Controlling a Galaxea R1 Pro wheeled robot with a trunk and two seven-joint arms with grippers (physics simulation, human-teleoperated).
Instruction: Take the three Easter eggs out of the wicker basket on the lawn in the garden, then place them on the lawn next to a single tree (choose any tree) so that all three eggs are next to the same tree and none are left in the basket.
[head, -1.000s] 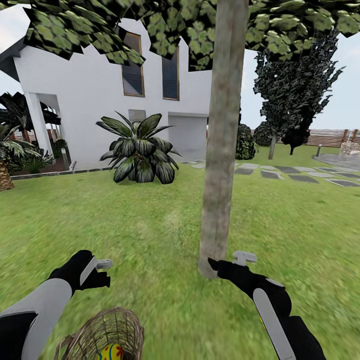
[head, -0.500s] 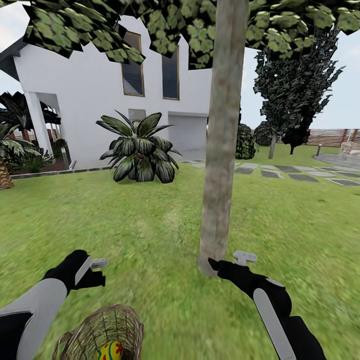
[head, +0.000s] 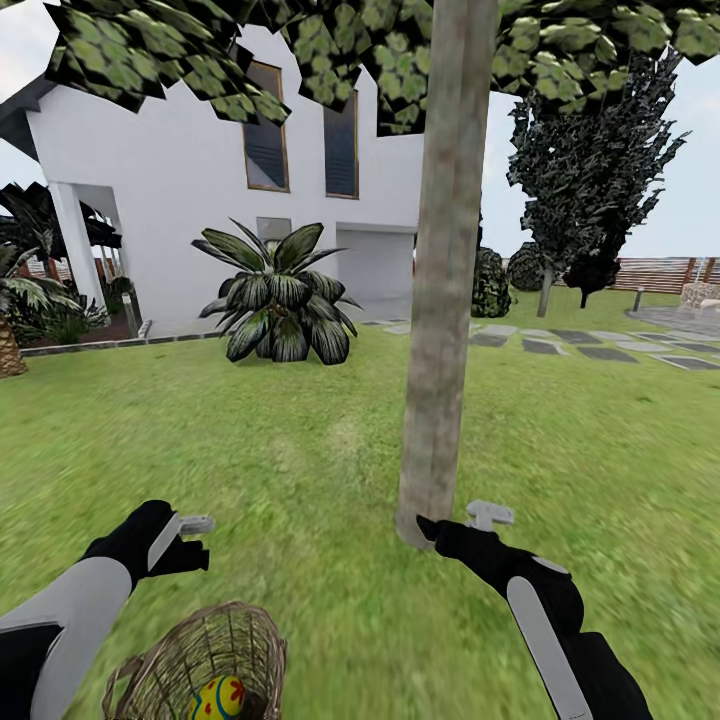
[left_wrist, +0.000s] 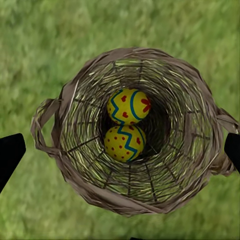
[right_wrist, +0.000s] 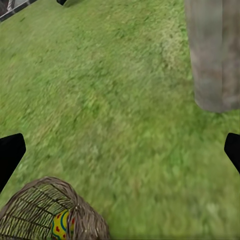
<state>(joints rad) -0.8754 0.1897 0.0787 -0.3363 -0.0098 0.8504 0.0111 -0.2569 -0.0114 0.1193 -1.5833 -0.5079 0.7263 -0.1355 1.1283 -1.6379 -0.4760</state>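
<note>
Head view: the white house (head: 180, 160) stands far left behind the lawn (head: 250, 450), and the tree (head: 440, 300) rises at centre, its base just by the right tool (head: 455, 522). The basket (head: 200, 665) sits near left on the grass, below the left tool (head: 190, 540). From the left wrist, two eggs (left_wrist: 128, 106) touch inside it. Both tools are spread wide, holding nothing.

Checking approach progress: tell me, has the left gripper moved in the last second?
Yes. The left gripper has shifted only slightly left, staying above the wicker basket.
</note>
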